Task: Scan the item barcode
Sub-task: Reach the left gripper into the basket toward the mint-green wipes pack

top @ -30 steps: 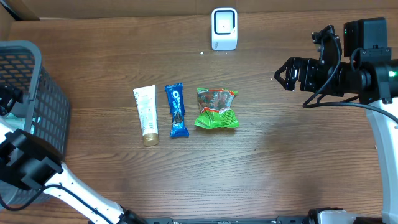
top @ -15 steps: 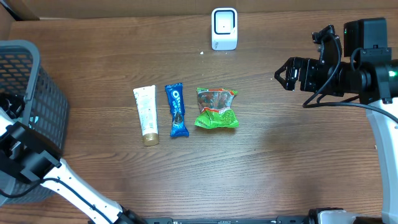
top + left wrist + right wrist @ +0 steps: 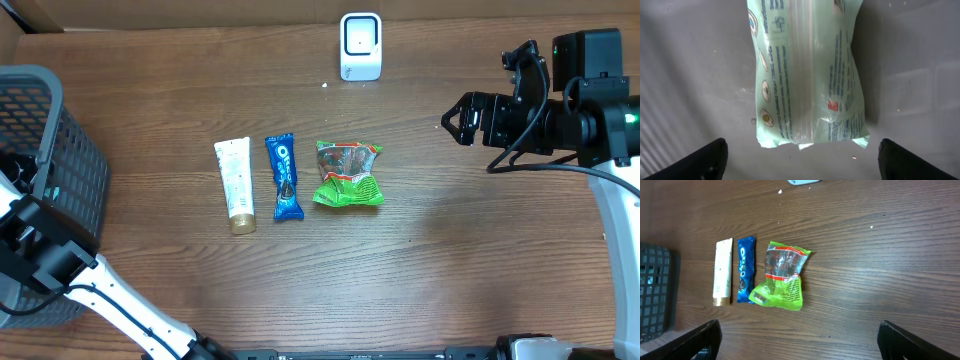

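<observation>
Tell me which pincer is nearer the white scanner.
Right. The right pincer hovers right of the scanner; the left pincer is inside the basket, far left.

"oreo" — blue packet (image 3: 285, 178) (white lettering)

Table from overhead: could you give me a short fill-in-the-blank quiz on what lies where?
The Oreo pack lies between the white tube and the ___ snack bag.
In front of the white scanner, ___ items lie in a row.
The grey basket sits on the robot's ___ side.
Missing: green; three; left.
</observation>
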